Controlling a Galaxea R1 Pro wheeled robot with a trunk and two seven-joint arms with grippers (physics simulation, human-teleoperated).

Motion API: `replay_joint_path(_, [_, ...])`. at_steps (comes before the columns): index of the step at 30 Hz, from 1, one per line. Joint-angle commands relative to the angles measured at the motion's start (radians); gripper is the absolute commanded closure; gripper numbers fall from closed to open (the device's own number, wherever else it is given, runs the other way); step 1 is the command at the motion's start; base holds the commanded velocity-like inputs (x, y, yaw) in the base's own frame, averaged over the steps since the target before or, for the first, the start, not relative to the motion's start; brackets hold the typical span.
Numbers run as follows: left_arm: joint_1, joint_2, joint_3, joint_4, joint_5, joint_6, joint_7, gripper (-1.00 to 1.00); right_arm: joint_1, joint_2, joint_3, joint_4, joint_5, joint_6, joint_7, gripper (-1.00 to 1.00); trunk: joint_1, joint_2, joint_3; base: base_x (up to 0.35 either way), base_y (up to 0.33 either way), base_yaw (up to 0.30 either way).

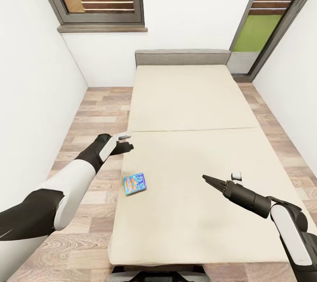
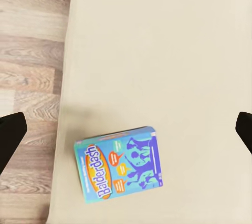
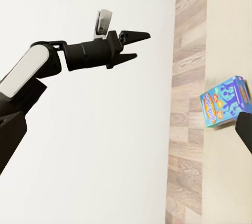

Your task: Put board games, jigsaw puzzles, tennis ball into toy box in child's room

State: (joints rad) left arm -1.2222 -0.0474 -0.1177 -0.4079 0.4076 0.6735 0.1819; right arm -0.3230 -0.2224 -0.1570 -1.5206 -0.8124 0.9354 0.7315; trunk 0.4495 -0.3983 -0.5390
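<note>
Facing a beige bed [image 1: 193, 110] in a white-walled room, the robot holds both arms out over its near end. One toy is in view: a small blue game box [image 1: 135, 184] lying flat on the mattress near the bed's left edge, its printed face up. The left tool [image 1: 125, 141] hovers above and just beyond the box, its fingers spread wide; the wrist view looks straight down on the box between the two dark fingertips [image 2: 10, 132]. The right tool [image 1: 210, 180] hangs over the mattress well apart from the box, its fingers spread wide. Nothing is gripped. Judging from this, the box is not yet picked up.
</note>
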Motion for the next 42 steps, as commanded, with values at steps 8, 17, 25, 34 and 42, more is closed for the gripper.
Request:
replay_joint_path(8, [-0.003,0.003,-0.007,-0.023,0.011,0.006,0.006,-1.00,-0.001,0.000,-0.001,0.000,0.001,0.005,0.003,-1.00,0.000,-0.002,-0.015,0.000,0.000,0.000])
replay_joint_path(17, [-0.003,0.001,-0.006,-0.027,0.014,0.006,0.003,-1.00,-0.001,-0.001,-0.001,0.000,0.001,0.006,0.004,-1.00,0.000,-0.002,-0.030,0.000,0.000,0.000])
replay_joint_path(25, [-0.003,0.001,-0.006,-0.028,0.014,0.006,0.001,-1.00,-0.001,0.000,-0.001,0.000,0.001,0.006,0.004,-1.00,0.000,-0.002,-0.043,0.000,0.000,0.000])
replay_joint_path(34, [-0.003,0.000,-0.006,-0.029,0.014,0.005,0.000,-1.00,-0.001,0.000,-0.001,0.000,0.001,0.006,0.004,-1.00,0.000,-0.002,-0.058,0.000,0.000,0.000])
replay_joint_path(42, [-0.003,0.001,-0.006,-0.034,0.014,0.005,-0.001,-1.00,-0.001,-0.001,-0.001,0.000,0.001,0.006,0.003,-1.00,0.000,-0.002,-0.071,0.000,0.000,0.000])
